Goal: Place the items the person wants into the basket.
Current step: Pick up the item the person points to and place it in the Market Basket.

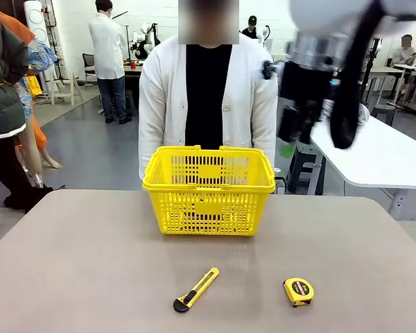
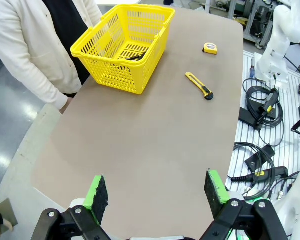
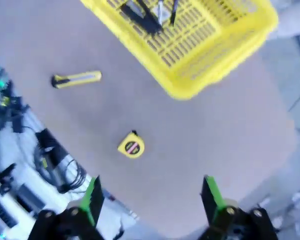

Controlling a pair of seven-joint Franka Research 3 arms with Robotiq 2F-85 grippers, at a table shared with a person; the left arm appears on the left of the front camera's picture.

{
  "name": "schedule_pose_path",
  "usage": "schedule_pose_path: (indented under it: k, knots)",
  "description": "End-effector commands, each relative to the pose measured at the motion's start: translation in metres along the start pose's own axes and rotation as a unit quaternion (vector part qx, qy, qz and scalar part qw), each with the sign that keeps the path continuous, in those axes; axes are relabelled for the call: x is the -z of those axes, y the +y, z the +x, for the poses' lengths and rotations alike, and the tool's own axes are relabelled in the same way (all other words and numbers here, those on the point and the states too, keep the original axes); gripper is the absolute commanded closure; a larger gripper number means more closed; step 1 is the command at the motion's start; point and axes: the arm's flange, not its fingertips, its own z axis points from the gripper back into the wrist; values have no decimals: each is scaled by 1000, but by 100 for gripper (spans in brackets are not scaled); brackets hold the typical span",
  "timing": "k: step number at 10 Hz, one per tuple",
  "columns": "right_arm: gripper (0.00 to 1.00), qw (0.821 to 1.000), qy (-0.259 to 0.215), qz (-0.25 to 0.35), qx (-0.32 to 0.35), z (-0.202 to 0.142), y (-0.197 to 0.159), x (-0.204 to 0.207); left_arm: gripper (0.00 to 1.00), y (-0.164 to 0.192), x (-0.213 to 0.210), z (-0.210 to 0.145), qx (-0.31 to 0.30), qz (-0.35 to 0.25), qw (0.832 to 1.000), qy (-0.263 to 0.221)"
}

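Both pincers, left (image 2: 157, 192) and right (image 3: 152, 197), gape wide; dark items (image 3: 150, 12) in the basket (image 1: 209, 201) blur together.

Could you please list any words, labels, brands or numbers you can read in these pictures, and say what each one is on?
No text can be read.
Tape measure: its round face label is too small and blurred to read.
Utility knife: no print shows.
Basket: plain yellow panels, no lettering visible.
Dark items in the basket: too blurred to show any label.
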Motion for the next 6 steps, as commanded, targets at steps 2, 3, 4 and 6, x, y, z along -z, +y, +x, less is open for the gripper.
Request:
schedule_pose_path:
  k: [2, 3, 4, 6]
  knots:
    - [0, 998, -51, -10, 35, -111, 13, 56, 0, 0, -1, -1, 9, -2, 1000, -8]
    - [0, 998, -53, -12, 34, -119, 6, 62, 0, 0, -1, -1, 9, -2, 1000, -8]
    - [0, 998, -51, -13, 32, -122, -2, 69, 0, 0, -1, -1, 9, -2, 1000, -8]
    - [0, 998, -61, -3, 32, -122, -19, 79, 0, 0, -1, -1, 9, -2, 1000, -8]
